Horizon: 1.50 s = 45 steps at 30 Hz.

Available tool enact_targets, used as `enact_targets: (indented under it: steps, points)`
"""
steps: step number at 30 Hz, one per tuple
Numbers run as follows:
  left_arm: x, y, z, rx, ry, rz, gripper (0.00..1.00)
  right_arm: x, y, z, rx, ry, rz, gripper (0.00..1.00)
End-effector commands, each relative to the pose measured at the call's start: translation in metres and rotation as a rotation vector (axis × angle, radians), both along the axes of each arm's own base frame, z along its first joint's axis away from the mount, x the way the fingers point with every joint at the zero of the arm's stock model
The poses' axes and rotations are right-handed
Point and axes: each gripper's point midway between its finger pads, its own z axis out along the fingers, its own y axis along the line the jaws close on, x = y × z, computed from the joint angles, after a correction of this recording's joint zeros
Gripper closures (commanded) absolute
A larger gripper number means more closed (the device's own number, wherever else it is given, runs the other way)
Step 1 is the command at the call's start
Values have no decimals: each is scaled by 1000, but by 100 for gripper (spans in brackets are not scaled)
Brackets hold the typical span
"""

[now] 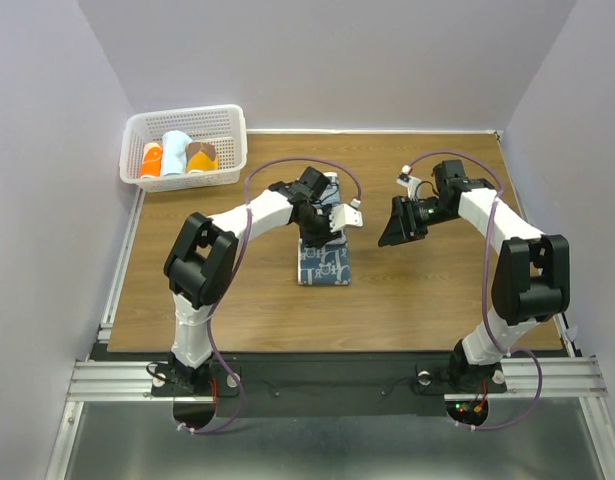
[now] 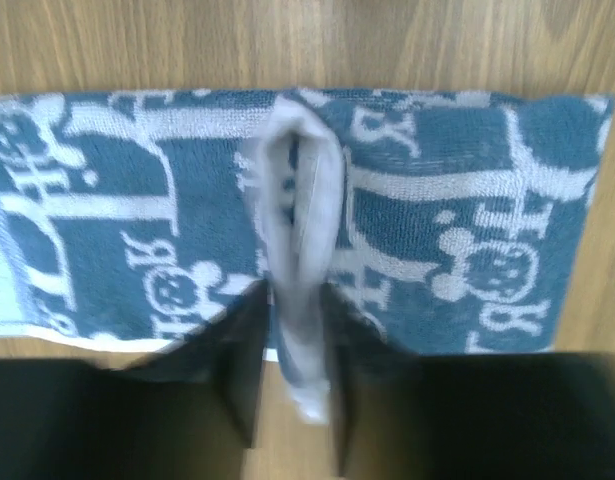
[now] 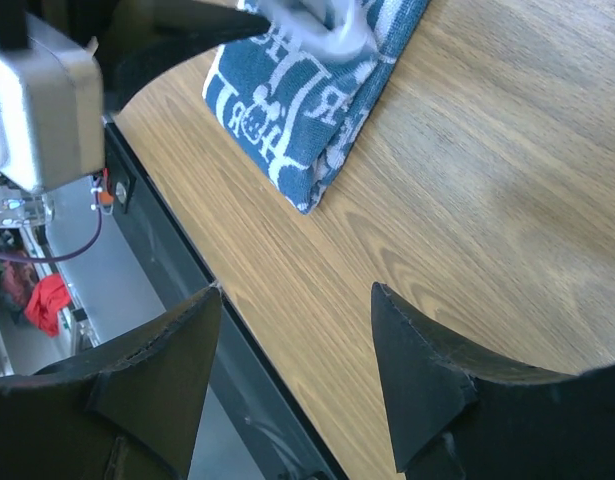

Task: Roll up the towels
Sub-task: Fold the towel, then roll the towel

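Left gripper is letting go of a raised fold of the towel.
Towel is laid mid-table; rolling is judged barely begun. Next, the fold must be turned over tightly and evenly. Right gripper is held released nearby.

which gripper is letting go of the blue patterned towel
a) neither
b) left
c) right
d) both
b: the left gripper is letting go of a raised fold of the towel, while the right gripper hangs open over bare wood of the table, touching no cloth.
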Motion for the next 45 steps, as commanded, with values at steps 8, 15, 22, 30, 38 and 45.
enact_targets:
  steps: [8,15,22,30,38,45]
  points:
    - [38,8,131,-229,-98,136,44,1,11,8,101,-22,47,52]
    - [-18,37,119,-279,-142,73,44,18,56,14,164,-26,110,56]
    - [-79,55,75,-177,-347,-71,37,23,127,-5,186,27,213,56]
    - [-116,23,30,-139,-439,-181,33,31,142,-75,102,147,171,57]
    - [-108,1,9,-127,-464,-192,38,20,133,-119,35,227,150,58]
    - [-109,0,-23,-60,-416,-220,46,10,127,-128,19,246,155,58]
